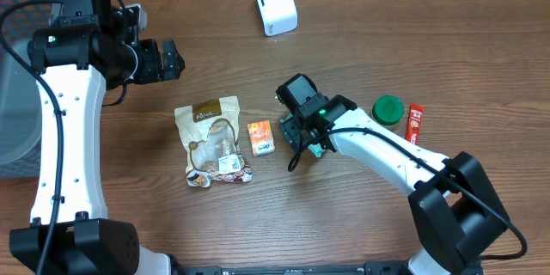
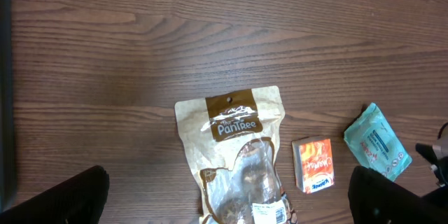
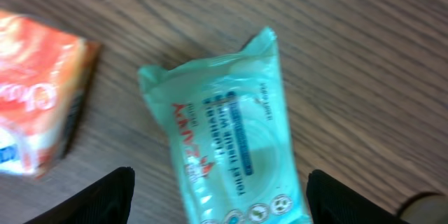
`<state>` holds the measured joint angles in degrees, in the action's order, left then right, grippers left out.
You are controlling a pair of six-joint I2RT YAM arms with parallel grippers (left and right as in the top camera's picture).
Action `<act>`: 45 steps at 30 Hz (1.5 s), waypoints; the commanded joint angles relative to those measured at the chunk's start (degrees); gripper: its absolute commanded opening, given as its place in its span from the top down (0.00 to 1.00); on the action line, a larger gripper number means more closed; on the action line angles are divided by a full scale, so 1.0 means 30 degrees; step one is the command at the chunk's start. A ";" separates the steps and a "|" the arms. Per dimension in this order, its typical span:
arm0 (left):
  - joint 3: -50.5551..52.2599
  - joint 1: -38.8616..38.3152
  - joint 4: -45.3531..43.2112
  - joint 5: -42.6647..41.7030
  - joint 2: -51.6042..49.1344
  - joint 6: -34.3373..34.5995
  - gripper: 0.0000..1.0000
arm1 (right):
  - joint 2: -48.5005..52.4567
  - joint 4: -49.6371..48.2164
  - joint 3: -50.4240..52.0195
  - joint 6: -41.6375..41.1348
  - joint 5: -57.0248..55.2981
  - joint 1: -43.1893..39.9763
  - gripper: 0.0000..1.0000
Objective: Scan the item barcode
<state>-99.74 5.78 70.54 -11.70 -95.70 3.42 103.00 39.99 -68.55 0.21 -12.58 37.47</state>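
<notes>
A teal wipes packet [image 3: 231,133] lies flat on the wooden table, printed side up, with no barcode showing on it. My right gripper [image 3: 220,196] hovers just over it, open, its fingers [image 3: 98,199] standing apart from the packet's two long edges. From overhead the right gripper [image 1: 302,137] covers most of the packet [image 1: 318,149]. The white scanner [image 1: 276,5] stands at the back centre. My left gripper [image 1: 172,60] hangs open and empty at the back left, and the left wrist view looks down on the packet [image 2: 376,142].
A brown snack pouch [image 1: 215,137] and a small orange box [image 1: 260,136] lie left of the packet. A green lid [image 1: 388,109] and a red sachet [image 1: 415,123] lie to its right. A grey basket [image 1: 17,69] sits at the far left edge.
</notes>
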 commanded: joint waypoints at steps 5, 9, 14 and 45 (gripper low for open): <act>0.0051 0.0066 -0.0036 0.0044 -0.0087 -0.0015 0.00 | 0.0328 -0.0605 0.0415 0.0109 -0.0940 -0.0160 0.20; 0.0051 0.0066 -0.0036 0.0044 -0.0087 -0.0015 0.00 | 0.0466 -0.0940 0.0831 0.0401 -0.0831 -0.0102 0.21; 0.0058 0.0066 -0.0029 0.0044 -0.0087 -0.0015 0.00 | 0.0546 -0.1800 0.1617 0.0401 -0.0437 -0.0109 0.24; 0.0058 0.0066 -0.0029 0.0044 -0.0087 -0.0015 0.00 | 0.0656 -0.4189 0.4466 -0.0051 0.2302 0.0007 0.47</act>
<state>-99.74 5.78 70.52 -11.70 -95.70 3.42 103.66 26.98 -57.49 0.64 -12.99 37.26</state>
